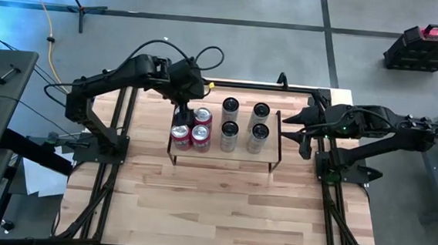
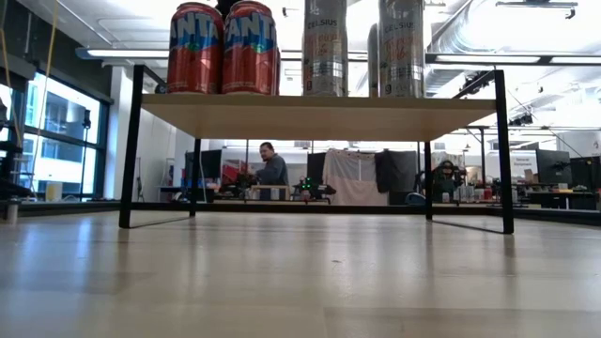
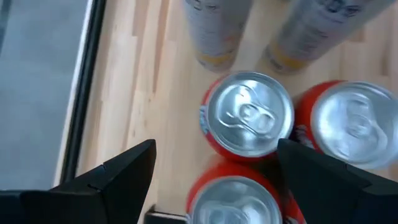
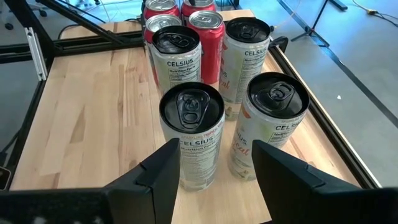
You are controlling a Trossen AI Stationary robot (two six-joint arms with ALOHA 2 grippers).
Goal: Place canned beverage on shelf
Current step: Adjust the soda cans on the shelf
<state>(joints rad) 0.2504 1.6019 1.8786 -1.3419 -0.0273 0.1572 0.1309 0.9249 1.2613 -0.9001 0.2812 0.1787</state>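
The shelf (image 1: 224, 157) (image 2: 319, 117) stands on the far half of the table. On its left part stand red cans (image 1: 200, 135) (image 2: 223, 47), on its right part several tall silver cans (image 1: 229, 129) (image 4: 191, 137). My left gripper (image 1: 183, 111) (image 3: 216, 144) hangs open over the far left red can (image 3: 236, 199), one finger on each side of it and above its top. Wood shows between one finger and that can. My right gripper (image 1: 286, 131) (image 4: 214, 148) waits open just outside the shelf's right end rail, pointing at the silver cans.
The table's near half (image 1: 221, 207) is bare wood. Black rails run along the table's left and right sides (image 1: 115, 169). A black case (image 1: 428, 46) lies on the floor at the far right. A person (image 2: 272, 167) sits in the room beyond the table.
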